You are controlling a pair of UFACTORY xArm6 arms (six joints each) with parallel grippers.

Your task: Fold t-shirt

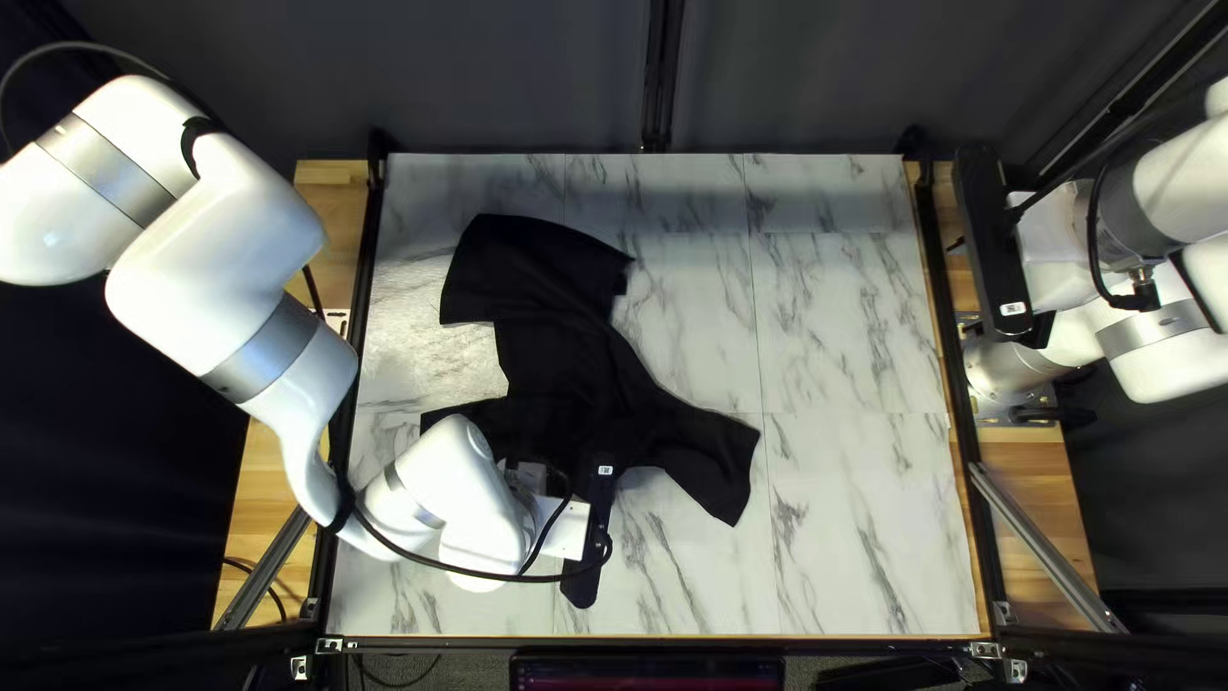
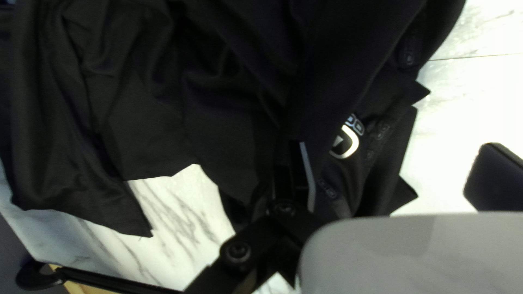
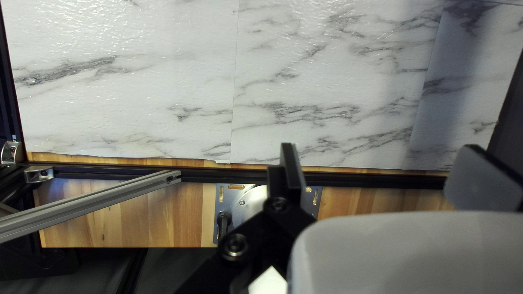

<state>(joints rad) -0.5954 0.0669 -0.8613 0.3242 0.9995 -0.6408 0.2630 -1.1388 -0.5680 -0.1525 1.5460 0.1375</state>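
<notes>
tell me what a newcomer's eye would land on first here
Probably the black t-shirt, lying rumpled left of the middle of the white marbled table in the top left view. Next, the big white left arm, bending in from the table's left edge over the shirt's near part, while the right arm is off at the right edge.

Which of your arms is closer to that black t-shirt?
Left. My left gripper is at the t-shirt's near edge; my right gripper is away by the table's right edge.
</notes>
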